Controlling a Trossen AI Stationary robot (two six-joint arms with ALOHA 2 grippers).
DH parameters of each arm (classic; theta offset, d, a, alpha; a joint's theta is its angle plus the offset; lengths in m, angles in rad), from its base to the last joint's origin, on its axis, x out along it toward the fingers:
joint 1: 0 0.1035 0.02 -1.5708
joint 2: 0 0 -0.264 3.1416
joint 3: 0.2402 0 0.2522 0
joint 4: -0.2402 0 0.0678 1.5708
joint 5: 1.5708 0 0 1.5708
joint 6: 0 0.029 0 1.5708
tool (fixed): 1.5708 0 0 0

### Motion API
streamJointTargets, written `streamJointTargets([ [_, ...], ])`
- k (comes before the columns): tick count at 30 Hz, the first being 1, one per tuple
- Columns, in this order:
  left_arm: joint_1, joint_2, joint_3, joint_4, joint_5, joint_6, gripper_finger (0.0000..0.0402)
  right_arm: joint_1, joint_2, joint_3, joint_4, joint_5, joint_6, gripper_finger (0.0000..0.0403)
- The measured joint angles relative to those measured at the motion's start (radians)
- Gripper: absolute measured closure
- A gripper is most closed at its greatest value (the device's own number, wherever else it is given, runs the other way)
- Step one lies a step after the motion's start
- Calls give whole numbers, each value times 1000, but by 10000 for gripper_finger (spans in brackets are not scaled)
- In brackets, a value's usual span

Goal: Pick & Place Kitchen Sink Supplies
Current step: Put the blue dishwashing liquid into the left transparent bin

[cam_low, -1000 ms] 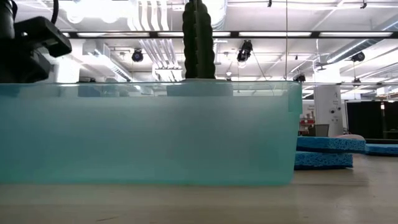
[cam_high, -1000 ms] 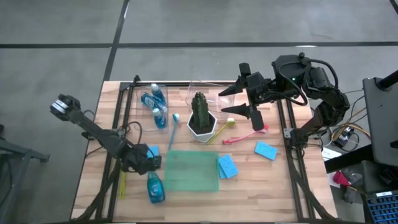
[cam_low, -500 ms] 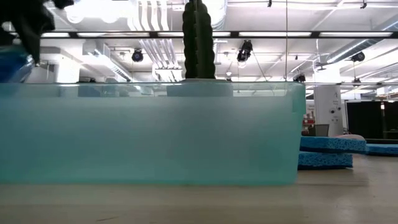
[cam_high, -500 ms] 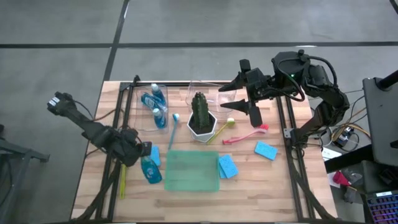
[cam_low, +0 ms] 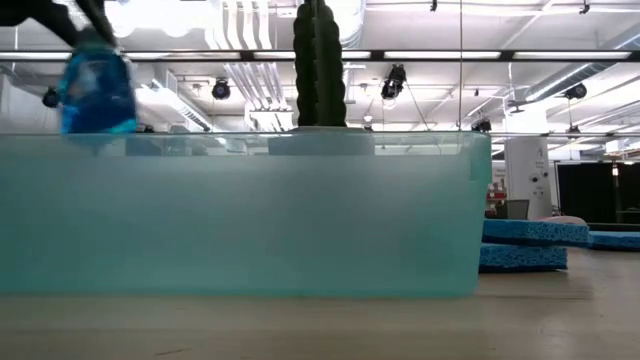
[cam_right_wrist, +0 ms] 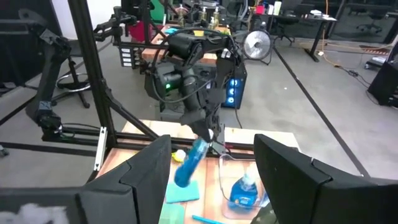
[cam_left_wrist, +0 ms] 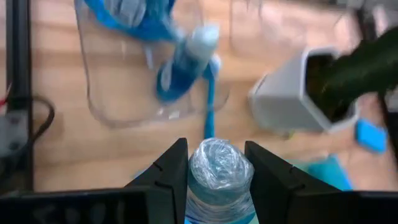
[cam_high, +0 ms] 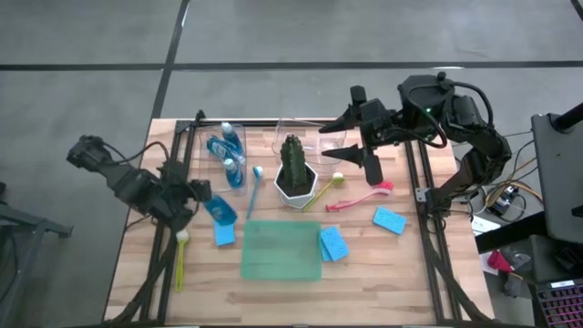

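Gripping a soap bottle (cam_high: 221, 209) above the table's (cam_high: 383, 273) left side, the left claw (cam_high: 202, 195) holds it lifted; the right claw (cam_high: 349, 144) hangs released over the far right.

Green bin (cam_low: 240, 215) fills the low view — cactus pot hidden; held bottle (cam_low: 97, 88) blurred.

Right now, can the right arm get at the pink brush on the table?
Probably yes. The right claw hovers open above the table's far right; the long thin pink brush lies just nearer, uncovered, with the white-potted cactus off to one side.
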Motion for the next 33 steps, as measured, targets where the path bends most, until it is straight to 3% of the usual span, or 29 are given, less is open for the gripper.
streamJointTargets([
  [9,113,4,5,-10,-103,159,277,0,0,-2,13,0,25,179],
  [15,202,19,58,-7,-162,412,277,0,0,-6,37,0,40,179],
  [22,343,38,144,-11,-116,741,276,0,0,-8,72,0,57,179],
  [28,455,61,145,-14,-116,848,276,0,0,-8,101,0,56,179],
  [33,547,93,126,-10,-142,823,276,0,0,-8,117,2,38,179],
])
